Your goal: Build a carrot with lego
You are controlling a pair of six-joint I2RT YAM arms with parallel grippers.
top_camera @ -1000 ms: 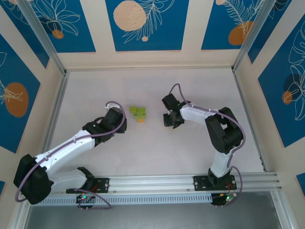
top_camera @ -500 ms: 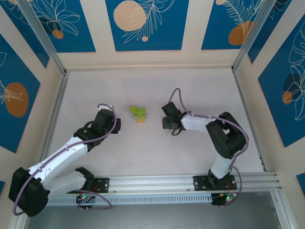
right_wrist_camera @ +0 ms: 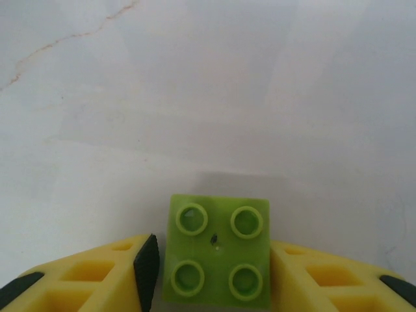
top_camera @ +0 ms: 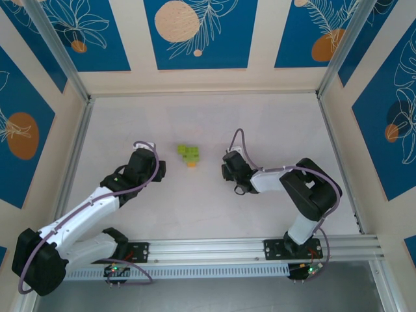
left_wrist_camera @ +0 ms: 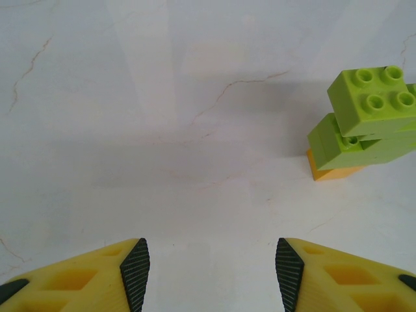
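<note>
The carrot (top_camera: pixel 189 154) is a small lime-green cluster with an orange brick (left_wrist_camera: pixel 331 170) at its near end, standing on the table between the arms. The left wrist view has it at the upper right (left_wrist_camera: pixel 367 120). My left gripper (top_camera: pixel 158 169) sits to its left, apart from it, and is open (left_wrist_camera: pixel 212 273) over bare table. My right gripper (top_camera: pixel 227 170) is to the carrot's right. Its fingers (right_wrist_camera: pixel 211 276) are closing around a loose lime-green four-stud lego brick (right_wrist_camera: pixel 218 250) resting on the table.
The white table (top_camera: pixel 260 123) is enclosed by metal frame posts and blue patterned walls. A metal rail (top_camera: pixel 214 249) carrying both arm bases runs along the near edge.
My left arm drew back leftward from the carrot, then stayed still. My right gripper turned, and its jaws came around the loose green brick.
</note>
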